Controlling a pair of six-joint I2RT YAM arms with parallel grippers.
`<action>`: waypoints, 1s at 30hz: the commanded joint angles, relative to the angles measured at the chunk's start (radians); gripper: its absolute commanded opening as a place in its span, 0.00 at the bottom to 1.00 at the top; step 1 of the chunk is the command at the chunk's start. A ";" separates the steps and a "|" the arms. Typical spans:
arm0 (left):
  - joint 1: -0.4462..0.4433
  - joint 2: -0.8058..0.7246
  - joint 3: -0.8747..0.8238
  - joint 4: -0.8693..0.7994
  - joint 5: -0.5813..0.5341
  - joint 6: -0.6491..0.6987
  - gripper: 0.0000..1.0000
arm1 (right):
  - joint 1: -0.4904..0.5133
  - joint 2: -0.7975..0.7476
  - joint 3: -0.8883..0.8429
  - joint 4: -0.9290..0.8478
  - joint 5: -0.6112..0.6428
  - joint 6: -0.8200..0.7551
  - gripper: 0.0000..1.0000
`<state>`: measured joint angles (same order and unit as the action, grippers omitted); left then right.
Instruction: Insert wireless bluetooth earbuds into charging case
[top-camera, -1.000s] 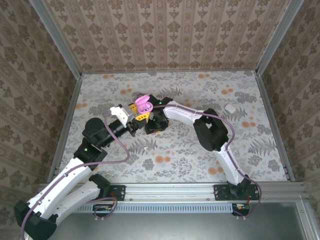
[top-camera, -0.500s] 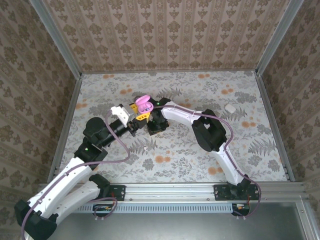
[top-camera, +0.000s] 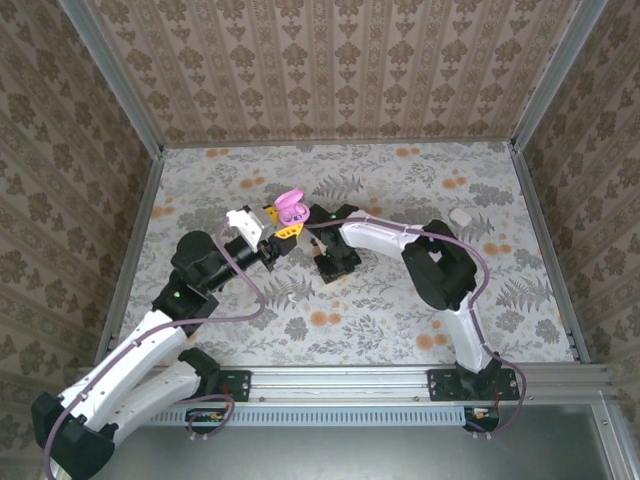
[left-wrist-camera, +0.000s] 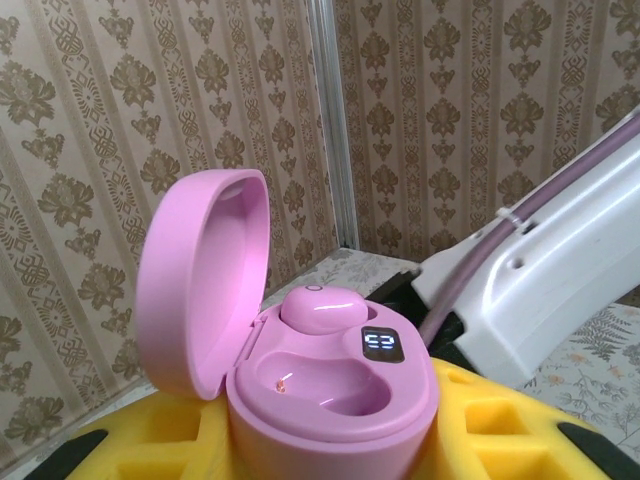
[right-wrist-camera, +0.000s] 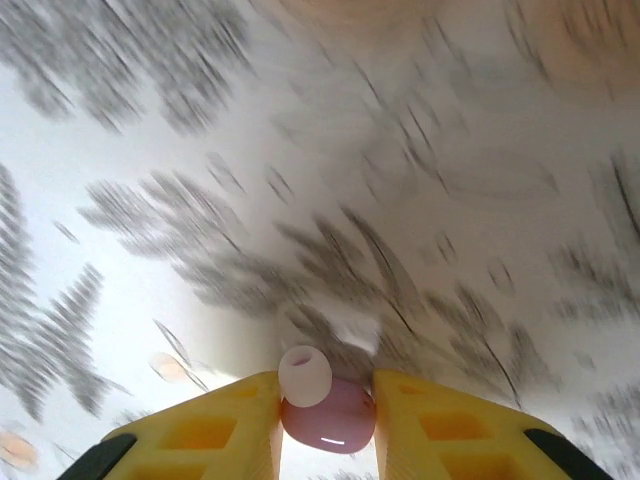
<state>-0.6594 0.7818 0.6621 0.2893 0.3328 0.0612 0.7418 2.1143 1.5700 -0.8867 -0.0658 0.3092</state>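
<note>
Left wrist cam is the useful one: the left gripper (left-wrist-camera: 330, 442) is clamped on the open pink case (left-wrist-camera: 335, 385), one earbud (left-wrist-camera: 322, 308) seated in its far slot, near slot bare, while from overhead it's small, the open lid still possible to make out but the slots impossible. Right wrist cam is badly blurred, but the right gripper (right-wrist-camera: 325, 392) is pinching the other earbud (right-wrist-camera: 325, 418), glossy pink with a whitish tip, over the table (right-wrist-camera: 150, 150).

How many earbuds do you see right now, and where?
2. One earbud sits in the far slot of the open charging case; the second earbud is pinched in the right claw. The case's near slot is empty.
</note>
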 joint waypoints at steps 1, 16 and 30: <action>0.006 0.007 0.042 0.053 0.017 0.000 0.34 | -0.015 -0.102 -0.107 -0.005 0.033 -0.008 0.31; 0.003 0.041 0.062 0.070 0.034 -0.005 0.34 | -0.086 -0.253 -0.298 0.060 0.041 0.014 0.44; 0.004 0.052 0.055 0.072 0.026 0.008 0.34 | -0.102 -0.512 -0.523 0.300 -0.020 0.342 0.46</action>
<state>-0.6594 0.8303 0.6930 0.3222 0.3470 0.0608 0.6407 1.6337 1.0748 -0.6849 -0.0265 0.5472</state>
